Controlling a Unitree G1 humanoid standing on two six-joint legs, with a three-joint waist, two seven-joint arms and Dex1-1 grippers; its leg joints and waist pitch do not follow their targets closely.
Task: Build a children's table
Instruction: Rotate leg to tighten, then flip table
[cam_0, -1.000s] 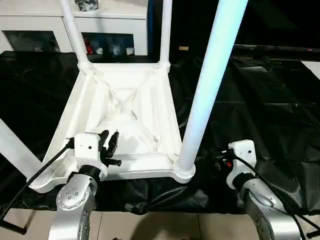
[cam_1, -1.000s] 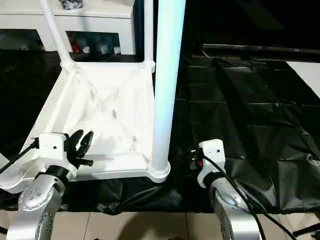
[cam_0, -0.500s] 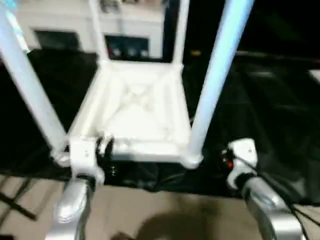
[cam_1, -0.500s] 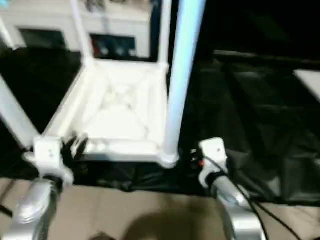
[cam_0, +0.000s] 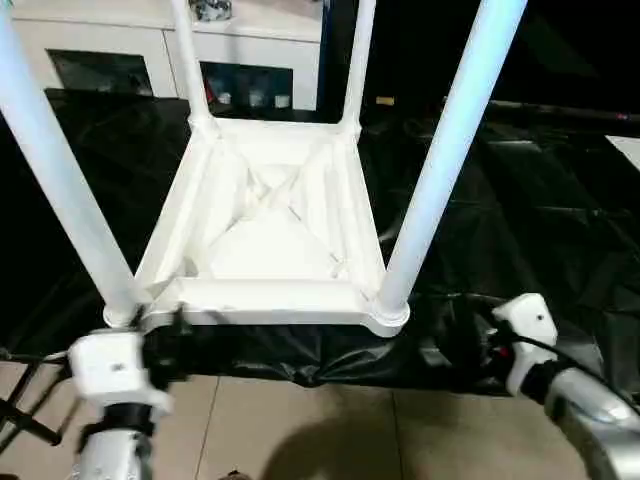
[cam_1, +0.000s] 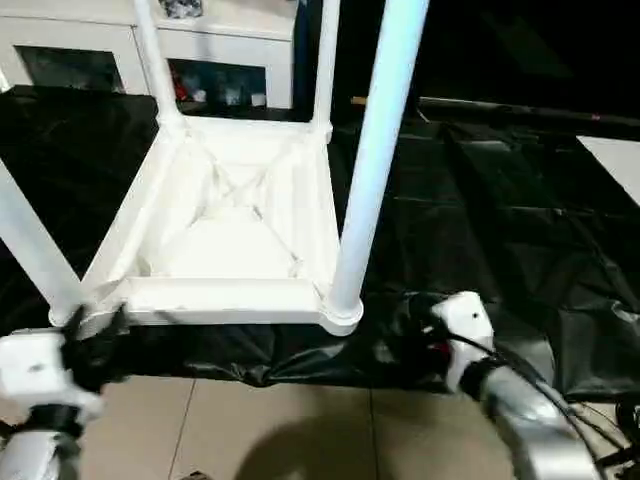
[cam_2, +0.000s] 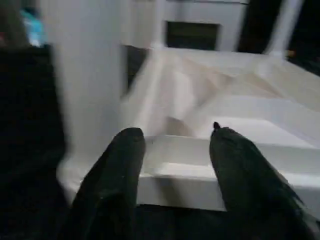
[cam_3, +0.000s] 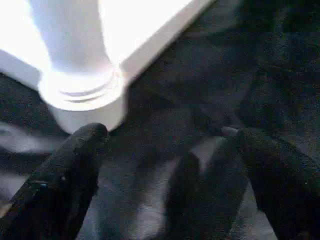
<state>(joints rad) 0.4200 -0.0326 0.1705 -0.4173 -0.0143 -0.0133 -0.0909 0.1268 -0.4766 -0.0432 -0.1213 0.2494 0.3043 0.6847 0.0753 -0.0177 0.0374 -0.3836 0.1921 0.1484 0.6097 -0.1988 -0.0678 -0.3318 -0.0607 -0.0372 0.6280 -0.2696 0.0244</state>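
Note:
The white children's table (cam_0: 270, 240) lies upside down on the black sheet, its ribbed underside facing up. Its legs stand upright in the corner sockets: near-left (cam_0: 55, 170), near-right (cam_0: 440, 170), far-left (cam_0: 190, 60), far-right (cam_0: 362, 60). My left gripper (cam_2: 172, 132) hangs open just in front of the near-left corner, facing the table's near rim (cam_2: 240, 150), with nothing between its fingers. My right gripper (cam_3: 165, 134) is open over the black sheet beside the near-right corner socket (cam_3: 82, 92), holding nothing.
A crinkled black sheet (cam_0: 520, 210) covers the work surface and hangs over its near edge. Tiled floor (cam_0: 300, 430) shows below that edge. A white cabinet with glass doors (cam_0: 120, 60) stands behind the table.
The view has tilted and shifted. My left gripper has drawn back off the table's near rim to in front of the near-left corner, its fingers wider apart. The right gripper stays open.

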